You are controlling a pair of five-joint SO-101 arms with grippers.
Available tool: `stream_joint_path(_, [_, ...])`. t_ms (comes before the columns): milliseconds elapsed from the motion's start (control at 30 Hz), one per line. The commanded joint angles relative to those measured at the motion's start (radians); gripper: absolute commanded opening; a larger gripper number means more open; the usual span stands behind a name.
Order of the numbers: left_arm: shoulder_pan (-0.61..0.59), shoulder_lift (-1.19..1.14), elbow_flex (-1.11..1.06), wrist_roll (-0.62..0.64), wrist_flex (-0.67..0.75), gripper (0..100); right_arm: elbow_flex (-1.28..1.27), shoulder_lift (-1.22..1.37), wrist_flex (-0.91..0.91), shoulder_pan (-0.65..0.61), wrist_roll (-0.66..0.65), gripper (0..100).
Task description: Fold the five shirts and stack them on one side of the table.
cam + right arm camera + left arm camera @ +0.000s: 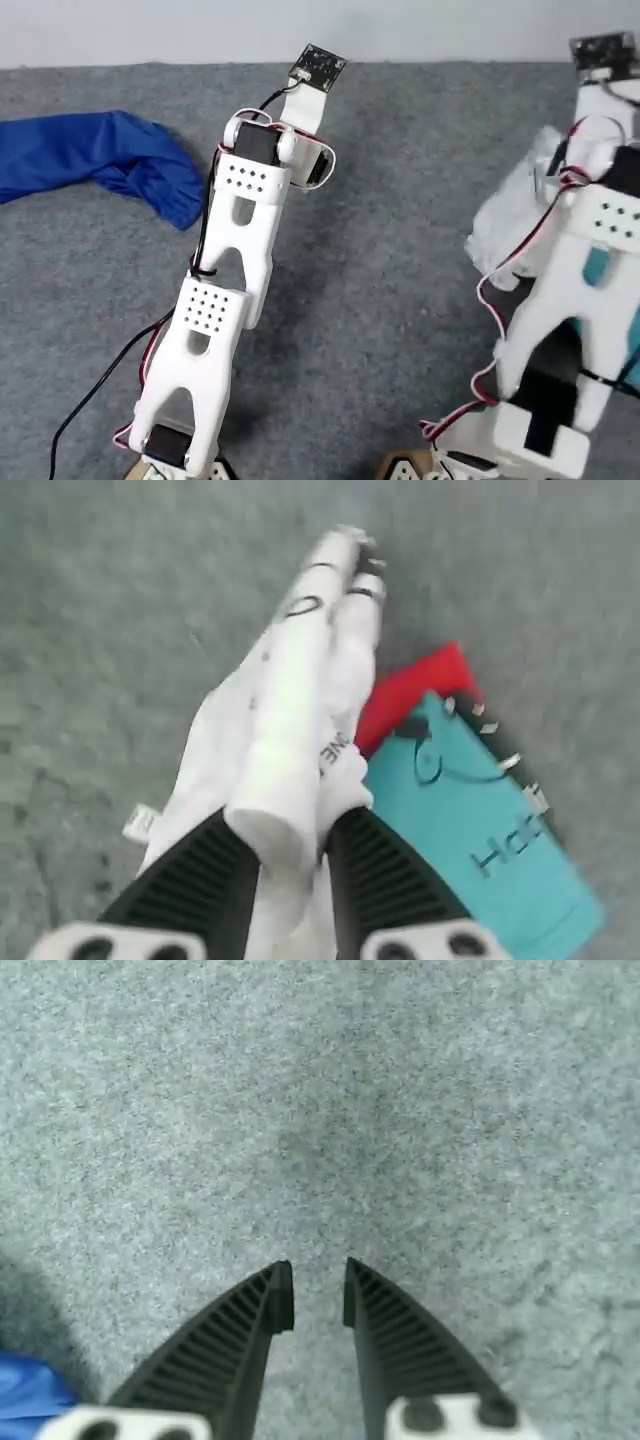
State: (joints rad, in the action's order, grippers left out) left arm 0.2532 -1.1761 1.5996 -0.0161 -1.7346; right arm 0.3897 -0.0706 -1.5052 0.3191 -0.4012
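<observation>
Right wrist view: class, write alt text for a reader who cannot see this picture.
The right gripper is shut on a bunched white shirt, its dark fingers pinching the fabric. Beside it, a folded teal shirt lies on a red shirt on the grey table.

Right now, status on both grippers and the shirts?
Left gripper open over grey table. Right gripper shut on white shirt, teal shirt alongside. Blue shirt crumpled, unfolded.

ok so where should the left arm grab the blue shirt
Probably at the bunched end of the blue shirt, the part nearest the left gripper. It is crumpled into raised folds there, so the open jaws coming down from above, from the middle of the table, should pinch cloth easily. The rest trails off toward the edge.
</observation>
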Motion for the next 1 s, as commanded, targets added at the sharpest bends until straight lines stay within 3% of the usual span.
stream_joint_path(0, [0.009,0.011,-0.001,-0.012,-0.021,9,0.150,-0.084,-0.076,-0.025,0.009,0.9])
stream_joint_path(333, [0.002,0.012,-0.002,-0.012,-0.021,9,0.353,-0.183,-0.283,-0.007,0.005,0.9])
stream_joint_path(600, [0.002,0.011,-0.004,-0.012,-0.021,9,0.353,-0.259,-0.283,0.193,-0.005,0.9])
stream_joint_path(967, [0.002,0.011,-0.004,-0.012,-0.021,9,0.348,-0.225,-0.285,0.203,-0.021,0.9])
